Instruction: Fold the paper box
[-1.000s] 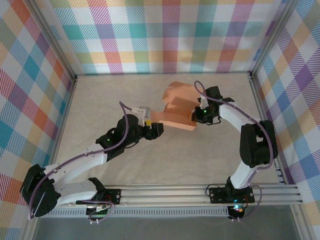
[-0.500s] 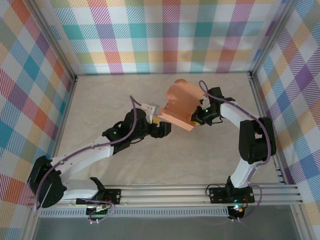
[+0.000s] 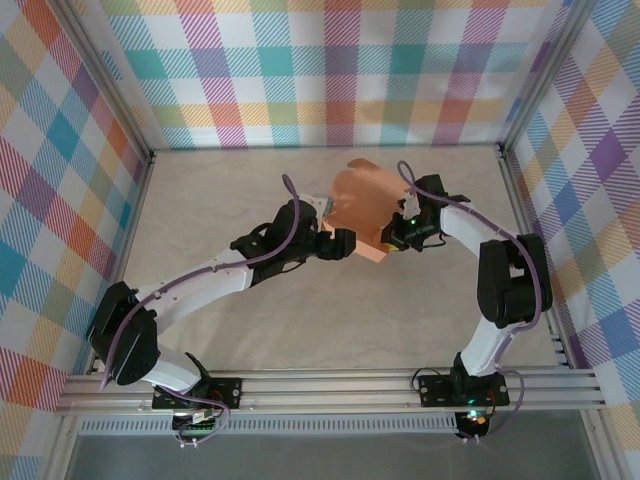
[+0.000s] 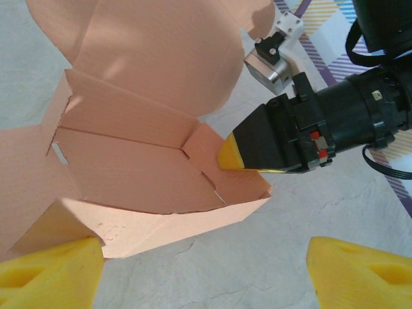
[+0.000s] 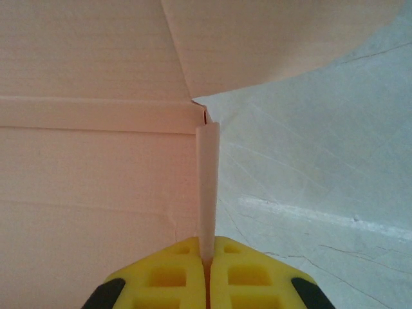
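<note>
The paper box (image 3: 358,208) is a salmon-orange card sheet, partly creased, with its far panel curling upward at mid-table. My right gripper (image 3: 392,238) is shut on a thin upright flap (image 5: 206,187) at the box's right corner. Its yellow pads (image 5: 207,248) are pressed together on that flap. My left gripper (image 3: 338,243) is at the box's left near edge, open. In the left wrist view its yellow fingertips (image 4: 51,270) stand wide apart around bare cloth, with the box's near flap (image 4: 161,225) just beyond them. The right gripper's tip (image 4: 228,156) rests on the box's corner.
Cream cloth covers the table (image 3: 300,320). Plaid walls (image 3: 330,70) close in the back and both sides. An aluminium rail (image 3: 400,385) runs along the near edge by the arm bases.
My left arm has swung right and forward to the box's edge, and its jaws have widened. The box's far panel has risen more upright. The right gripper has kept its grip.
</note>
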### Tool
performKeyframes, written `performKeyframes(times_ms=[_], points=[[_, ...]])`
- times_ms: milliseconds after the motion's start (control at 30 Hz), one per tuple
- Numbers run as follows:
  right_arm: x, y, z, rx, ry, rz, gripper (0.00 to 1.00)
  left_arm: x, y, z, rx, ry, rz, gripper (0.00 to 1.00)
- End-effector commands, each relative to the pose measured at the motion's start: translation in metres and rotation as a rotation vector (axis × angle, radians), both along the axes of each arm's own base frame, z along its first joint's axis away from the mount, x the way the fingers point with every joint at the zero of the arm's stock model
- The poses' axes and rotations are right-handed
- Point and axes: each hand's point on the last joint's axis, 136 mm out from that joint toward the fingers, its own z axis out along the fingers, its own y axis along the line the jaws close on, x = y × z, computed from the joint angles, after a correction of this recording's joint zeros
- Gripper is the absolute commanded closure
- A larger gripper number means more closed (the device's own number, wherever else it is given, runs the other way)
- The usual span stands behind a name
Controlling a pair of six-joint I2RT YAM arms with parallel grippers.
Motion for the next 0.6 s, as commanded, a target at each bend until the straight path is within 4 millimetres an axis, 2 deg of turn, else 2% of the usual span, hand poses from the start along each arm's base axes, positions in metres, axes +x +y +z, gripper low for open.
performKeyframes(times_ms=[0, 267, 567], points=[[-0.003, 0.007, 0.014, 0.056, -0.013, 0.043, 1.00, 0.010, -0.001, 0.009, -0.015, -0.011, 0.025, 0.18], [-0.011, 0.010, 0.014, 0.073, -0.006, 0.085, 1.00, 0.017, -0.008, -0.001, -0.005, 0.012, 0.003, 0.19], [-0.014, 0.011, 0.013, 0.079, 0.001, 0.111, 1.00, 0.006, -0.004, -0.007, 0.081, 0.000, -0.127, 0.38]])
